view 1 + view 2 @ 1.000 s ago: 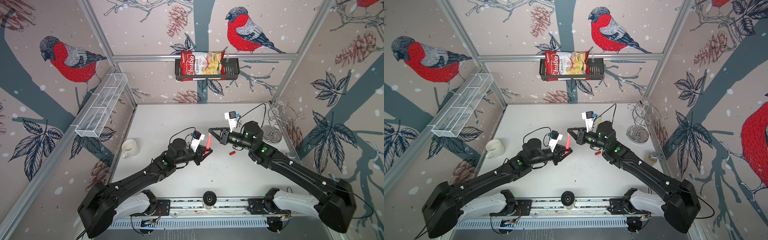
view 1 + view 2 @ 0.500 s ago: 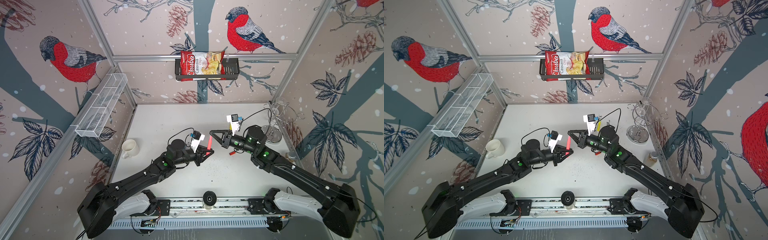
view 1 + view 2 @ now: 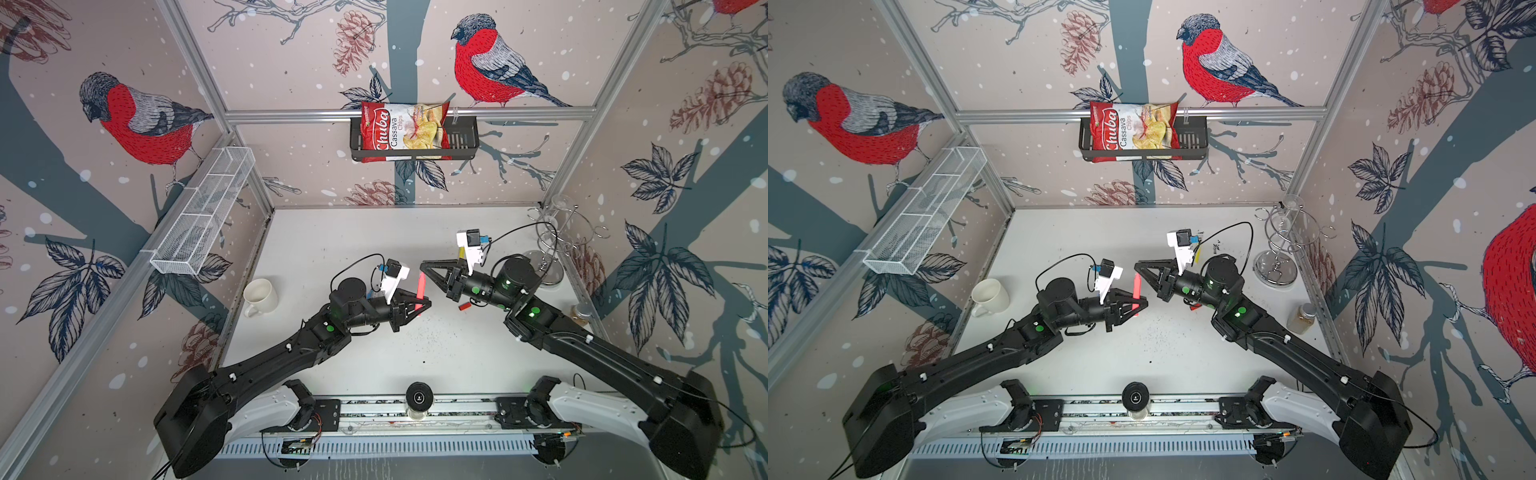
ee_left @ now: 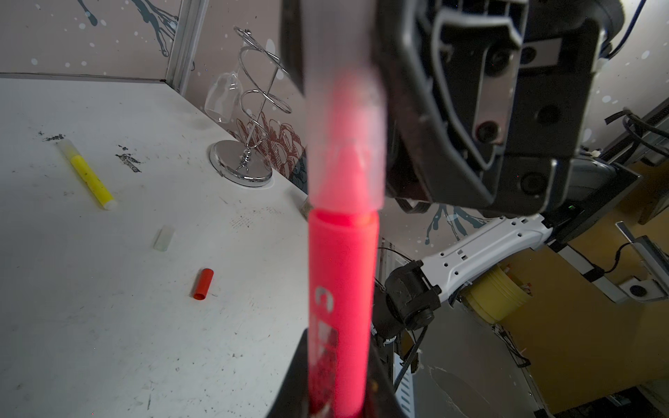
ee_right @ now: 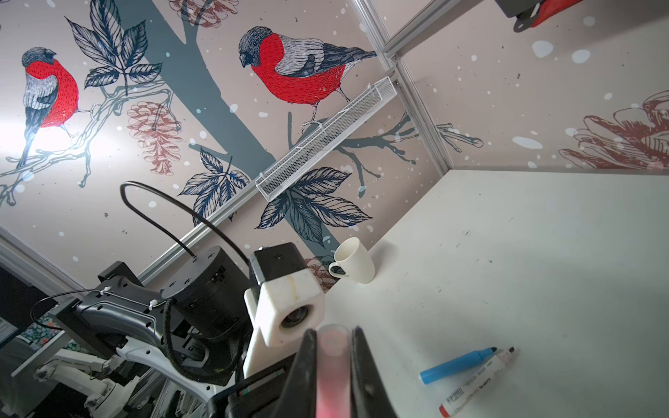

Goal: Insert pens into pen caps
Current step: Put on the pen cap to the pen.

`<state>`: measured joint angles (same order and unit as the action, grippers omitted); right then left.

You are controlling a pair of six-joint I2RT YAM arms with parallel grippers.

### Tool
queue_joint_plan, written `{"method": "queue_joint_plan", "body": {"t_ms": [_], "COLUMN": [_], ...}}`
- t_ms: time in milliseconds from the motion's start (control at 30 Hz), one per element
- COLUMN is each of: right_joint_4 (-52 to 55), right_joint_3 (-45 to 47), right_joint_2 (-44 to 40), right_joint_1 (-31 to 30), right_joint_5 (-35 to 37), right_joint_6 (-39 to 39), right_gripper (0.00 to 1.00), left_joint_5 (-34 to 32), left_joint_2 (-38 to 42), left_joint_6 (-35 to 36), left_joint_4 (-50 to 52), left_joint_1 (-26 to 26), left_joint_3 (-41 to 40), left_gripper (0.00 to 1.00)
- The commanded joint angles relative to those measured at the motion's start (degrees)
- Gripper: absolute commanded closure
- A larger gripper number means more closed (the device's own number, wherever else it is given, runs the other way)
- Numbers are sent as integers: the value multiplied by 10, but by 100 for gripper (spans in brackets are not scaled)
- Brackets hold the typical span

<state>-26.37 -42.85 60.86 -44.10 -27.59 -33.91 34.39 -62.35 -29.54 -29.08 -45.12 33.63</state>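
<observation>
Bird-print walls [image 3: 291, 62], white desk [image 3: 353, 241].
Grips pink pen [image 3: 421, 289] in left claw [image 3: 423, 306], pinches cap [image 4: 344, 152] over its tip in right claw [image 3: 424, 268]; shows chips bag [image 3: 401, 131] in basket [image 3: 463, 139], mug [image 3: 261, 296] on desk.

Neon pink pen [image 4: 340, 289], whitish translucent cap [image 4: 344, 144], red cap [image 4: 202, 284], yellow pen [image 4: 90, 177].

Held upright: neon pink marker pen [image 4: 342, 289], tip inside translucent whitish tube cap [image 4: 344, 144]. Lying flat, apart: yellow marker pen [image 4: 88, 177], loose whitish cap [image 4: 163, 237], short red cap [image 4: 202, 284]. Uncapped blue marker pen [image 5: 458, 364] lies just beside white-bodied red-ended pen [image 5: 478, 380].
</observation>
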Motion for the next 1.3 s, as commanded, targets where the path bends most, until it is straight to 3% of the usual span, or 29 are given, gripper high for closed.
{"method": "queue_joint_plan", "body": {"t_ms": [0, 300, 767, 1267], "right_joint_4": [22, 30, 59, 133], "right_joint_3": [-6, -11, 17, 30], "right_joint_2": [9, 32, 14, 20], "right_joint_1": [-2, -5, -7, -37], "right_joint_5": [-56, -125, -107, -64], "right_joint_6": [23, 42, 49, 83], "right_gripper": [99, 100, 100, 100], "left_joint_5": [17, 32, 33, 41], "left_joint_2": [6, 8, 55, 56], "left_joint_6": [2, -16, -63, -72], "left_joint_4": [-76, -110, -167, -178], "left_joint_1": [1, 6, 57, 64], "left_joint_3": [9, 9, -25, -12], "left_gripper": [100, 100, 100, 100]}}
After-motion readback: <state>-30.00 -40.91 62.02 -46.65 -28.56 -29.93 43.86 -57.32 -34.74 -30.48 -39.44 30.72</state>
